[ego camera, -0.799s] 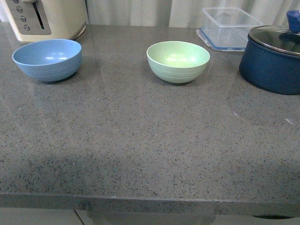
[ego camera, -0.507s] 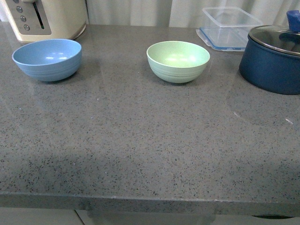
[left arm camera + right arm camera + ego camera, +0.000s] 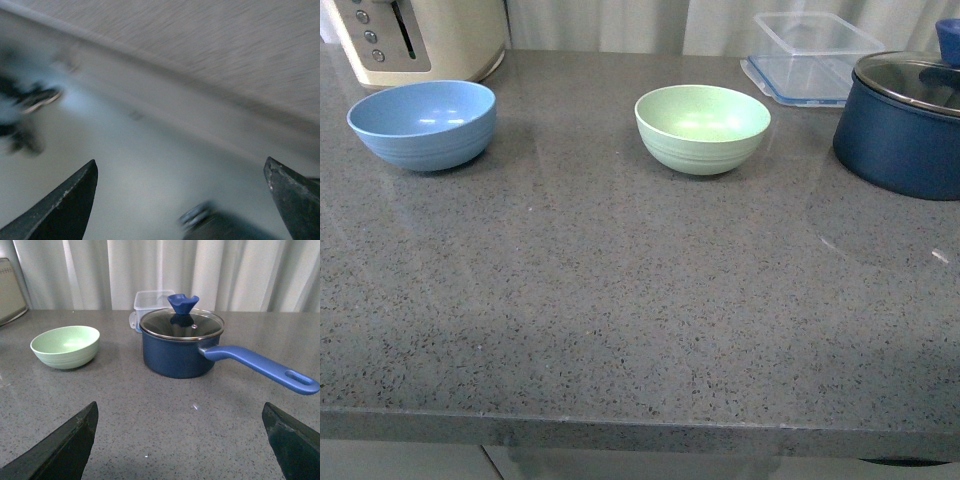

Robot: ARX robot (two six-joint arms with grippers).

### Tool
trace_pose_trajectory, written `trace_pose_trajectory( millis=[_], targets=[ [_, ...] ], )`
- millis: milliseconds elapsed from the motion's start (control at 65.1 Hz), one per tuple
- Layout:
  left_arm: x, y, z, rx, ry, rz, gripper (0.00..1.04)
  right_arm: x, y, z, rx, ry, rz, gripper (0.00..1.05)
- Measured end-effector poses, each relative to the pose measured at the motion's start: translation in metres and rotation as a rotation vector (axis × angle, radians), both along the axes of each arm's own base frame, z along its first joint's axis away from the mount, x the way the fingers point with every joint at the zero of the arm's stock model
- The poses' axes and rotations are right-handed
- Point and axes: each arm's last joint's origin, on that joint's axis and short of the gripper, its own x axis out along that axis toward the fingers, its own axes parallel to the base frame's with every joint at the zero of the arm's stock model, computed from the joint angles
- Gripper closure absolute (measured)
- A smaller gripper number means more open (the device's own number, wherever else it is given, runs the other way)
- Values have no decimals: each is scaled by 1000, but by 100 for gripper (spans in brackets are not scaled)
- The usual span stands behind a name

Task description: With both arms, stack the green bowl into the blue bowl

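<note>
The pale mint-green bowl (image 3: 702, 128) stands upright at the back middle of the grey counter (image 3: 620, 300). It also shows in the right wrist view (image 3: 65, 346), far ahead of my right gripper (image 3: 180, 437), which is open and empty over bare counter. The light blue bowl (image 3: 423, 123) stands upright at the back left, apart from the green one. My left gripper (image 3: 180, 195) is open and empty; its view is blurred and shows the counter's edge (image 3: 165, 95), no bowl. Neither arm shows in the front view.
A dark navy pot with a glass lid (image 3: 905, 120) stands at the back right; its long blue handle (image 3: 260, 367) sticks out. A clear plastic box (image 3: 810, 55) sits behind it. A cream toaster (image 3: 415, 35) stands behind the blue bowl.
The front view has shifted slightly, so everything sits a little higher and to the right in the picture. The bowls have not moved on the counter.
</note>
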Motion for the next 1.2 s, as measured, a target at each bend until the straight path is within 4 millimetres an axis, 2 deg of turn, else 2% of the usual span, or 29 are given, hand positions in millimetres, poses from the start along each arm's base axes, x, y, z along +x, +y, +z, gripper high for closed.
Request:
trace_pose_trajectory(
  millis=[138, 230, 277, 430, 568, 830, 1198],
  targets=[
    [44, 28, 31, -15, -111, 80, 7, 0, 0, 0, 0, 0, -3, 10],
    [65, 38, 39, -29, -150, 75, 7, 0, 0, 0, 0, 0, -2, 10],
    [82, 43, 42, -33, -168, 56, 7, 0, 0, 0, 0, 0, -3, 10],
    [123, 47, 53, -61, -204, 4, 7, 0, 0, 0, 0, 0, -3, 10],
    [155, 41, 59, -89, -218, -52, 7, 0, 0, 0, 0, 0, -2, 10],
    [192, 26, 61, -131, -240, -108, 7, 0, 0, 0, 0, 0, -3, 10],
    [239, 26, 43, -193, -237, -116, 7, 0, 0, 0, 0, 0, -2, 10]
  ],
)
